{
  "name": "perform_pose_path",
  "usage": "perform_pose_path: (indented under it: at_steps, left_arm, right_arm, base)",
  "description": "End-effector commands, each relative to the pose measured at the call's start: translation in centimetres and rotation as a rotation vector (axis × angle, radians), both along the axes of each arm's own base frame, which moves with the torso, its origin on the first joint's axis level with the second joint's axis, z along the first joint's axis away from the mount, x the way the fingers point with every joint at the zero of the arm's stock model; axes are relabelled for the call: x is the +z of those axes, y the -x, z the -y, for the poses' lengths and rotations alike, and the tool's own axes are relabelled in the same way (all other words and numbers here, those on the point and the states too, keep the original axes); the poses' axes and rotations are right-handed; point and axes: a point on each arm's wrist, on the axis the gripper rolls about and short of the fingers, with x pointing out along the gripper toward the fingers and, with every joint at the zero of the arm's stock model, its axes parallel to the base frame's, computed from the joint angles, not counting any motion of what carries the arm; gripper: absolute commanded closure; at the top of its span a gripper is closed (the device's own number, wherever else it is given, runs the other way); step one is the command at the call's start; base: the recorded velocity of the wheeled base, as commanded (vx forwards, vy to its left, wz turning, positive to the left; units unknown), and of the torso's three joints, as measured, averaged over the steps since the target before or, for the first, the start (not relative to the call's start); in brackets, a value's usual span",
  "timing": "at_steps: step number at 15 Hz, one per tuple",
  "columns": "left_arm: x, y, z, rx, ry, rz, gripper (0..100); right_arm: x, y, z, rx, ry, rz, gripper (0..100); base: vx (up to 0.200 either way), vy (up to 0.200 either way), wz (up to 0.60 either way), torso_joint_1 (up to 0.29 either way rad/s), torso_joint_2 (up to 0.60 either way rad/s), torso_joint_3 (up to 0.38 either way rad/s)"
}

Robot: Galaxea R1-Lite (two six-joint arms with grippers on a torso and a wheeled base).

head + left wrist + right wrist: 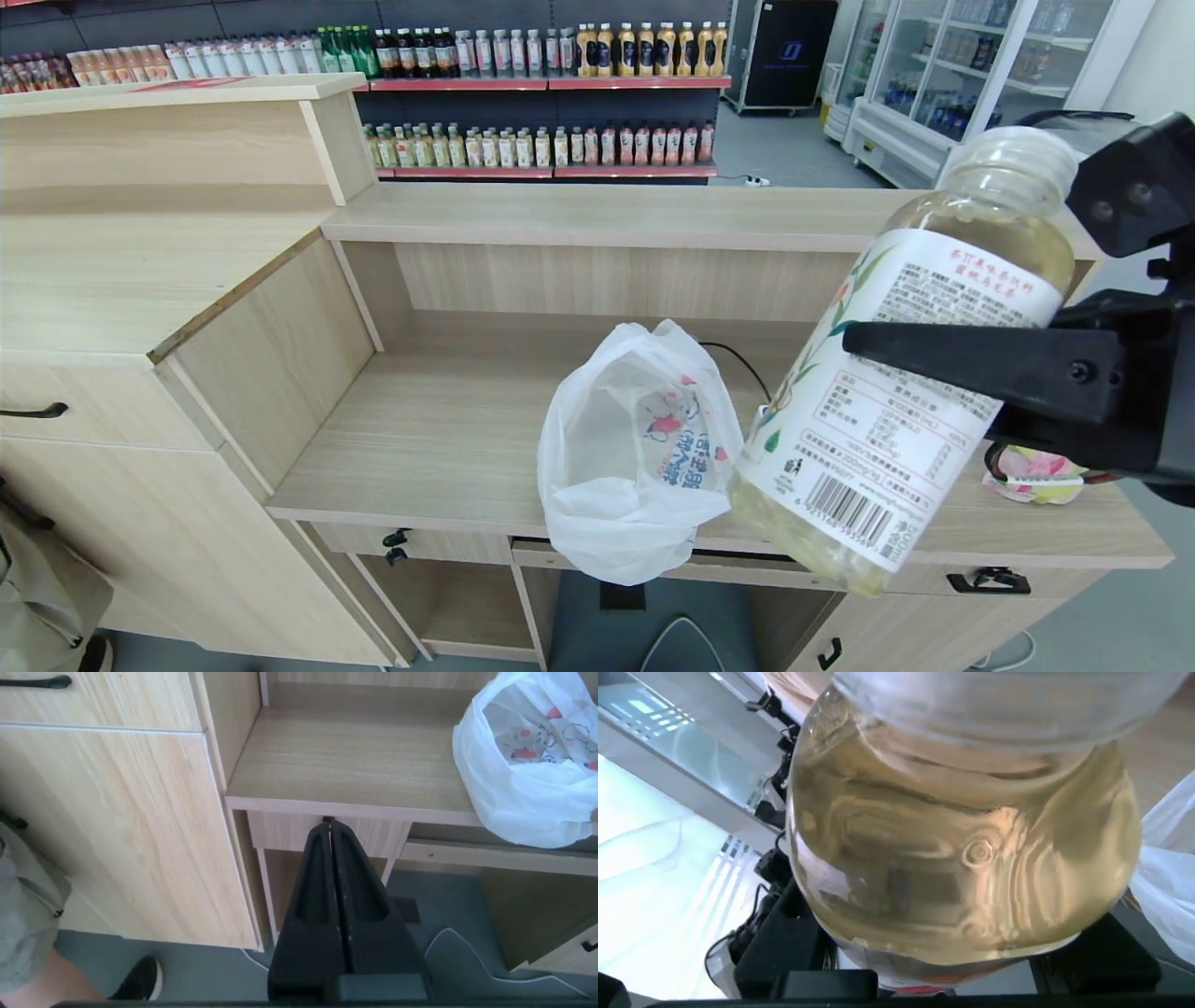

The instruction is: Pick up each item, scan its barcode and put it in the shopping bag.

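**Q:** Where is the bottle?

**A:** The right end effector (887,347) grips the bottle (887,439) around its middle and holds it in the air, close to the head camera. The bottle is clear, filled with pale yellow liquid, and tilted with its cap end up. The barcode (845,509) on its white label faces the camera.

**Q:** And the shopping bag?

**A:** The white shopping bag (635,457) sits open at the front edge of the wooden worktop (439,429). A small pink-and-white item (1036,471) lies on the worktop on the robot's right.

**Q:** The other arm?

**A:** The left end effector (329,835) is closed and empty, hanging low in front of the worktop's edge.
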Motion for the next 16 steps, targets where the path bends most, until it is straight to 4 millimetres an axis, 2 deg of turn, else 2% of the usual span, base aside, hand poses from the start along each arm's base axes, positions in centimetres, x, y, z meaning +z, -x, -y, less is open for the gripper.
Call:
perform_pose_path:
  at_steps: [1,7,16]
  left_arm:
    - [0.00,0.00,0.00,0.001,0.000,0.000,100]
    - [0.00,0.00,0.00,0.001,0.000,0.000,100]
    - [0.00,0.00,0.00,0.001,0.000,0.000,100]
  right_arm:
    - [-0.07,0.19,-0.21,0.015,0.001,-0.004,100]
    - [-0.56,0.82,-1.05,0.067,0.030,0.035,100]
    - [-0.70,0.78,-0.92,0.059,0.034,0.036,100]
  base:
    - [0.000,0.000,0.00,0.000,0.00,0.000]
    - [0.000,0.000,0.00,0.000,0.00,0.000]
    - [0.000,0.000,0.00,0.000,0.00,0.000]
